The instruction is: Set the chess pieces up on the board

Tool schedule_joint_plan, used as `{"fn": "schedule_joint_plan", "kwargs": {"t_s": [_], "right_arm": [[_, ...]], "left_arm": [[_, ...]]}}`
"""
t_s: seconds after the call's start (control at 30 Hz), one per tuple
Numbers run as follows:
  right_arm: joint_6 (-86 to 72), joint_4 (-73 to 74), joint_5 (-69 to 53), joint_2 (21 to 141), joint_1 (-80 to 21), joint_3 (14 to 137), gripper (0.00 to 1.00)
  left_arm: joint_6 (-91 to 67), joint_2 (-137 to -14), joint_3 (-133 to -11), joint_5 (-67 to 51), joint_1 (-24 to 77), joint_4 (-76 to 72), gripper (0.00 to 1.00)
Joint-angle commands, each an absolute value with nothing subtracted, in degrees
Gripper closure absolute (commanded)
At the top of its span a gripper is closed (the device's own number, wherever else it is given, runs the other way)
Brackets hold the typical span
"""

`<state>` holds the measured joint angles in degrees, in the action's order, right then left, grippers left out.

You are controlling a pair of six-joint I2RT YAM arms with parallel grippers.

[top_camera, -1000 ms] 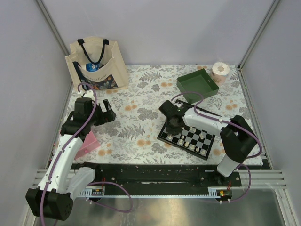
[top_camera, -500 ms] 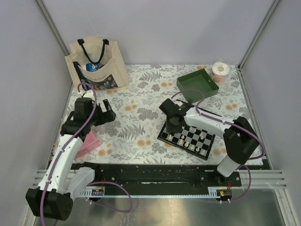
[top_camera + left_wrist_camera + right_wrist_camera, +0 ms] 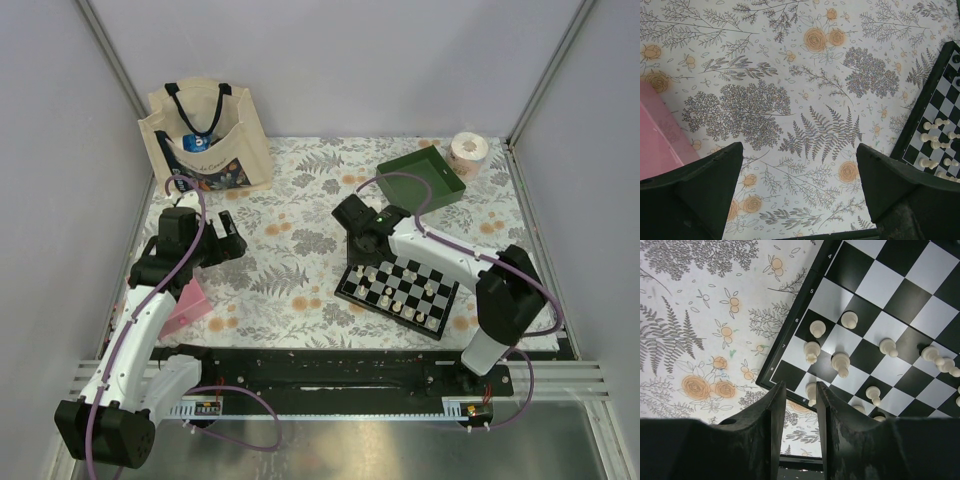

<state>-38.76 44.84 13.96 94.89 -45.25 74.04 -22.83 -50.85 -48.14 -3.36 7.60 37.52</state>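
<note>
Floral worktop [image 3: 300, 190]: right jaws narrow, empty, over board [image 3: 880, 285] corner near cream pieces [image 3: 841, 361]; left jaws wide. Likely between placements; next needs another piece.

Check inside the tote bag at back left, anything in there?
One blue item with a white patch pokes up at the opening of the tote bag. The bag's front panel covers the rest of it and anything lower down, so nothing more can be told.

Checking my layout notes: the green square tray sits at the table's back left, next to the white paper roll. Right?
No. The green square tray sits at the back right, next to the white paper roll; the top external view shows it.
</note>
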Motion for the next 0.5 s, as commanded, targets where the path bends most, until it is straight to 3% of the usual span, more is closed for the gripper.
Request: {"fn": "schedule_joint_plan", "kwargs": {"t_s": [0.0, 0.47], "right_arm": [[-37.62, 45.97, 15.47, 97.29, -45.09, 77.17, 0.60], [-37.27, 44.30, 12.83, 101.51, -43.16, 76.20, 0.61]], "left_arm": [[-22.41, -50.45, -48.16, -4.31, 7.38, 34.45, 0.01], [-22.41, -51.06, -48.25, -4.92, 7.29, 34.54, 0.01]]}}
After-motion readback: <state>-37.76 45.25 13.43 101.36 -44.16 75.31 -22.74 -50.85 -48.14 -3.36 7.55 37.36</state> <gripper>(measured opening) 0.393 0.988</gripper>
